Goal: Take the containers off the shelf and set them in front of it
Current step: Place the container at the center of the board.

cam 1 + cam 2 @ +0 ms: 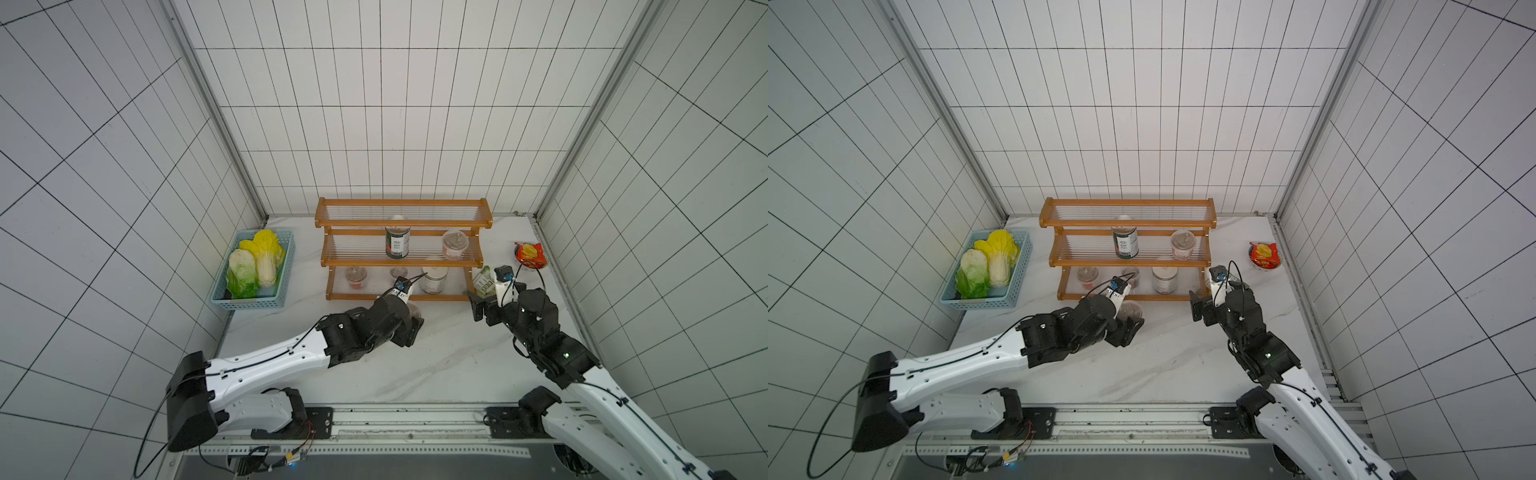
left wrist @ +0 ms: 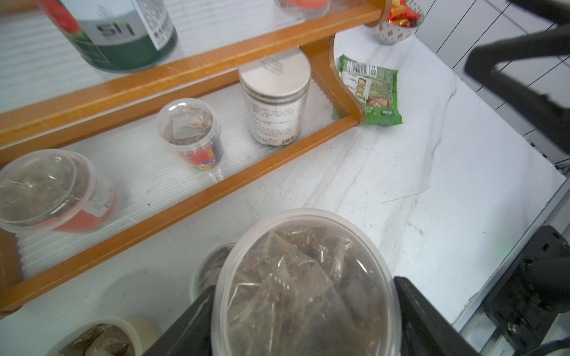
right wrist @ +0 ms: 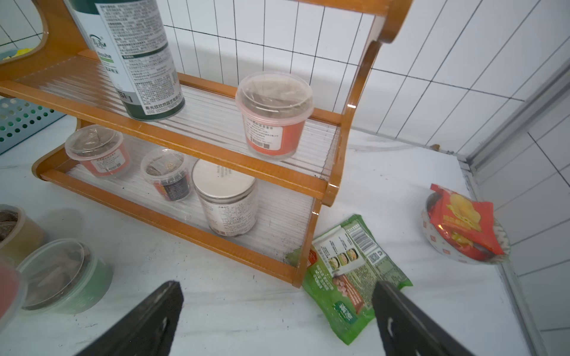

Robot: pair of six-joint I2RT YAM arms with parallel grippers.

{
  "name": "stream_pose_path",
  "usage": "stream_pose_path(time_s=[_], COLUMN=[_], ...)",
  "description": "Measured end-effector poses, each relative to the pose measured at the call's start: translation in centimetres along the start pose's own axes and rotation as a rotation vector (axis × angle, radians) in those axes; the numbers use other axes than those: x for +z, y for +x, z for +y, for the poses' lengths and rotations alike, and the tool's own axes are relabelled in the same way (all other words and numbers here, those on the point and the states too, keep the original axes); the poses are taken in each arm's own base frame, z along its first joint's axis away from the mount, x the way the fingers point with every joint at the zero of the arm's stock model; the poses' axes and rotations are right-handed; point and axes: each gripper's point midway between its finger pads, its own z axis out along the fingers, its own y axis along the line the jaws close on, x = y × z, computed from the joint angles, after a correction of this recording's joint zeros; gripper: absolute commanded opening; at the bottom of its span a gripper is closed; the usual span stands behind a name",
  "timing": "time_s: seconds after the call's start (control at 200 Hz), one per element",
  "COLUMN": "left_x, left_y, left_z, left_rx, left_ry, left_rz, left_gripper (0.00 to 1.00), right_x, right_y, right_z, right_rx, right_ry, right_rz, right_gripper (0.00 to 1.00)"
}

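The table [image 1: 440, 357] in front of the shelf [image 1: 403, 262] has room, so I should lower slowly and flat. My left jaws grip a clear cup [image 2: 305, 283] there; my right jaws are open and empty near the shelf.

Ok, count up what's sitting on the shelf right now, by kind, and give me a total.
Cups: 3 (middle-tier red cup, bottom-tier red cup, dark-label cup)
Can: 1
Jar: 1
Total on the shelf: 5
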Motion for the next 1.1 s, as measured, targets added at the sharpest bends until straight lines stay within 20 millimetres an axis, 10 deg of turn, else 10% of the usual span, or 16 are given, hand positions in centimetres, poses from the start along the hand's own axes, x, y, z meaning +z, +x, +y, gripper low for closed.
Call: stream_pose_path(time_s=[0.58, 1.105], left_x=[9.6, 12.8], left_y=[3.2, 3.8], left_z=[-2.2, -3.3], left_rx=[0.102, 0.095], left_ry=[-0.015, 0.037], left_rz=[0.096, 0.090], left_gripper=[0.78, 0.79], right_x=[-1.4, -1.1], right_y=[1.5, 0.6], right_z=[-2.8, -2.8], right_rx=[0.039, 0.039], right_ry=[0.085, 0.057], right_rz=[0.049, 0.056], right_gripper=[0.99, 0.99])
